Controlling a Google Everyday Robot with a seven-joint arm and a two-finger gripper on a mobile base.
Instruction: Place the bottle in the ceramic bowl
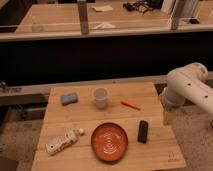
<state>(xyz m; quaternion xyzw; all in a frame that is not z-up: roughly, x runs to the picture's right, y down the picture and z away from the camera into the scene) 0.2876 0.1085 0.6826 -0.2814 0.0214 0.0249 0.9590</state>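
A clear plastic bottle [63, 141] with a white cap and label lies on its side at the front left of the wooden table [80, 120]. The orange-red ceramic bowl [109, 142] sits at the front middle, to the right of the bottle. My gripper [169, 118] hangs at the table's right edge below the white arm [190, 87]. It is far to the right of the bottle and up and to the right of the bowl. It holds nothing that I can see.
A clear plastic cup [101, 97] stands at the back middle. A blue sponge [69, 98] lies at the back left. An orange carrot-like item [131, 104] lies right of the cup. A black object [143, 131] lies right of the bowl. A dark counter wall [100, 57] runs behind the table.
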